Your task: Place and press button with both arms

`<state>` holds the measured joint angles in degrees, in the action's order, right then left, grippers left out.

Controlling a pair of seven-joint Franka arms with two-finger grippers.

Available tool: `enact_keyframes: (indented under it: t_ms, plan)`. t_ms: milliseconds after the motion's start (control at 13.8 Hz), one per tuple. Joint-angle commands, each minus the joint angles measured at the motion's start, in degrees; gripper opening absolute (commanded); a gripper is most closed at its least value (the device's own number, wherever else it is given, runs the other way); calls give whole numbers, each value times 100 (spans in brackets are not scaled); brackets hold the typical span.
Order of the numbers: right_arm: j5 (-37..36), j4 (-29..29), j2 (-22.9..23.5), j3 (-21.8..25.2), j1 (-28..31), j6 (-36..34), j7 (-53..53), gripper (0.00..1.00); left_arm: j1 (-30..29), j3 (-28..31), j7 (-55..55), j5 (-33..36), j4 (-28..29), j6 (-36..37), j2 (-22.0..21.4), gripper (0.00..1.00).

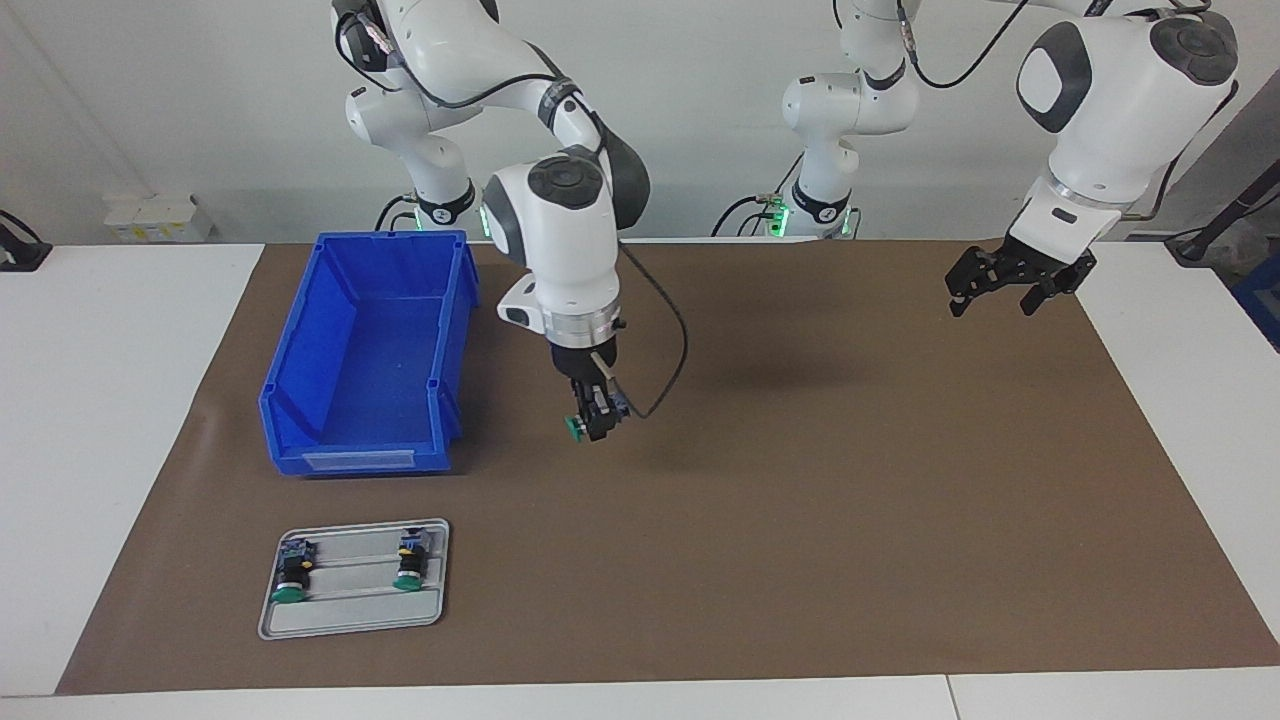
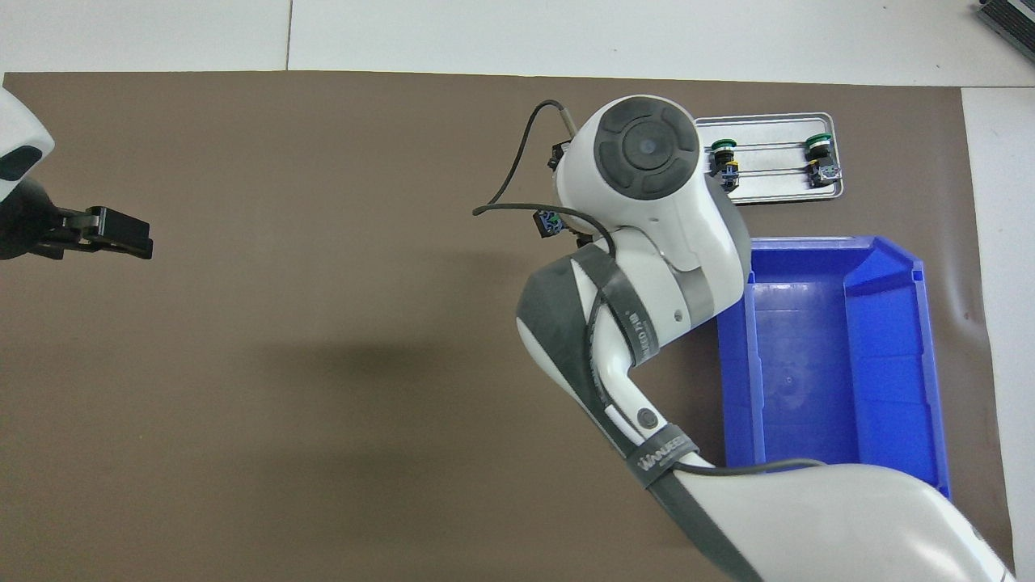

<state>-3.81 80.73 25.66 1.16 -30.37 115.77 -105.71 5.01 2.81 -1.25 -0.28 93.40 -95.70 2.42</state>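
Observation:
My right gripper (image 1: 597, 422) hangs over the brown mat (image 1: 800, 500) beside the blue bin (image 1: 365, 355), shut on a button (image 1: 580, 427) whose green cap sticks out sideways. From overhead the right arm hides most of that gripper; only the button's contact block (image 2: 550, 221) peeks out. Two more buttons (image 1: 292, 578) (image 1: 409, 566) lie on the metal tray (image 1: 355, 612), also seen overhead as buttons (image 2: 723, 158) (image 2: 821, 153) on the tray (image 2: 768, 129). My left gripper (image 1: 1007, 290) waits open in the air over the mat at the left arm's end, holding nothing.
The blue bin (image 2: 833, 356) stands empty on the mat toward the right arm's end, nearer the robots than the tray. White table (image 1: 100, 400) surrounds the mat. A black cable (image 1: 670, 350) loops from the right wrist.

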Motion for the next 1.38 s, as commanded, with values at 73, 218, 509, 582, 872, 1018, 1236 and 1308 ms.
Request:
enact_keyframes:
  t_ms: [73, 218, 509, 582, 872, 1018, 1236, 1308]
  plan:
    - [-164, -66, 79, 15, -459, -169, -1362, 0, -27, -8, 2, -60, 205, -89, -163, 100]
    - [-225, -530, 517, 33, -802, -440, -1995, 0, -36, -8, 2, -60, 205, -89, -163, 100]
    - [-402, -858, 1011, -2, -1260, -556, -2910, 0, -36, -8, 2, -60, 205, -89, -163, 100]
    - [-402, -858, 1046, -2, -1313, -547, -3077, 0, -36, -8, 2, -60, 205, -89, -163, 100]
    - [-297, -823, 1284, -28, -1471, -249, -3597, 0, -36, -8, 2, -60, 205, -89, -163, 100]
    - [-209, -779, 1284, -28, -1471, -83, -3615, 0, -36, -8, 2, -60, 205, -89, -163, 100]
    - [29, -289, 1232, -28, -1480, 488, -3703, 0, 17, -17, 45, -60, 196, -80, -163, 100]
    - [29, -147, 1188, -28, -1480, 542, -3703, 0, 87, -52, 37, -60, 196, -124, -163, 100]
